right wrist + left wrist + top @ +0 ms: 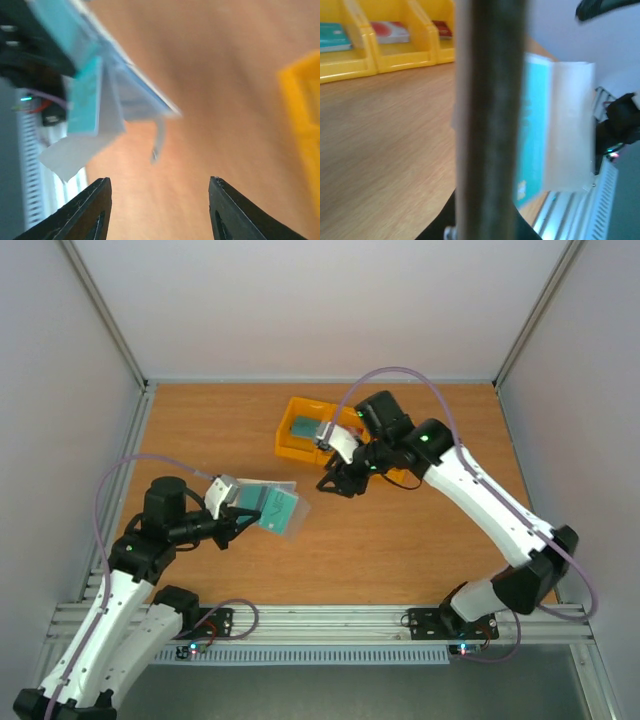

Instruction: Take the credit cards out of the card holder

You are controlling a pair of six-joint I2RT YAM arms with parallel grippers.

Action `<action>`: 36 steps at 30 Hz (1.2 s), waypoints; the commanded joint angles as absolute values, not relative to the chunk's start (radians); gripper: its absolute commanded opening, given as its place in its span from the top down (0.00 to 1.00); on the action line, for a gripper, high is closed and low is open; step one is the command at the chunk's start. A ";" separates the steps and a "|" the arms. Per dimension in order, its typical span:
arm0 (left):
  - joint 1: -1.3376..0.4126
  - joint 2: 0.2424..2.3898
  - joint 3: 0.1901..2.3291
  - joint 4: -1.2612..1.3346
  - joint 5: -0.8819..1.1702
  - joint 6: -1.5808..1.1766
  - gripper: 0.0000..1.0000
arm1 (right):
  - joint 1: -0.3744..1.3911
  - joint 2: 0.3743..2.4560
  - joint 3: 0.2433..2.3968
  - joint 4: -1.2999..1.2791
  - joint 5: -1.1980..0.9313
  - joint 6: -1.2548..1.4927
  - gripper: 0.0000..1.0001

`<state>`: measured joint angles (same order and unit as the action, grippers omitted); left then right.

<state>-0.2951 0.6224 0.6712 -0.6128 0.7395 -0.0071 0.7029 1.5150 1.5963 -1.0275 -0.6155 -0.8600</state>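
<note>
My left gripper [238, 519] is shut on the left edge of the open card holder [262, 490] and holds it off the table. A teal card [279, 508] sits in its translucent pocket. In the left wrist view the holder [490, 120] stands edge-on, with the teal card [532, 135] and a pale flap [570, 125] beside it. My right gripper [335, 483] is open and empty, just right of the holder. In the right wrist view [160, 200] the holder [135, 95], teal card [85, 100] and strap tab [159, 140] hang ahead at upper left.
A yellow three-compartment tray [288, 443] stands at the back centre, behind my right gripper. The left wrist view shows the tray [395, 57] holding a teal card [332, 37], a red-and-white card [390, 31] and a dark red card [442, 29]. Walls enclose three sides.
</note>
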 commanded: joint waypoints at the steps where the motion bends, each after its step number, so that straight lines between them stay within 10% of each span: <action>1: -0.296 0.613 0.703 -0.628 0.629 0.050 1.00 | 0.684 1.394 1.544 -0.936 -0.171 -0.712 0.45; 8: -0.296 0.613 0.678 -0.535 0.675 -0.100 1.00 | 0.813 1.303 1.317 -0.524 -0.567 -0.407 0.52; 23: -0.296 0.583 0.603 -0.461 0.625 -0.359 1.00 | 0.966 1.461 1.294 -0.524 -0.148 -0.131 0.43; 29: -0.296 0.565 0.595 -0.425 0.655 -0.391 1.00 | 0.928 1.452 1.226 -0.450 -0.292 -0.114 0.36; 36: -0.295 0.562 0.584 -0.417 0.665 -0.404 1.00 | 0.922 1.484 1.210 -0.268 -0.530 -0.103 0.54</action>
<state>-0.2951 0.5755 0.5949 -0.4881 0.6399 -0.3805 0.9218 1.4784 1.2201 -0.4206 -0.3748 -0.1257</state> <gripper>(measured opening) 0.065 0.545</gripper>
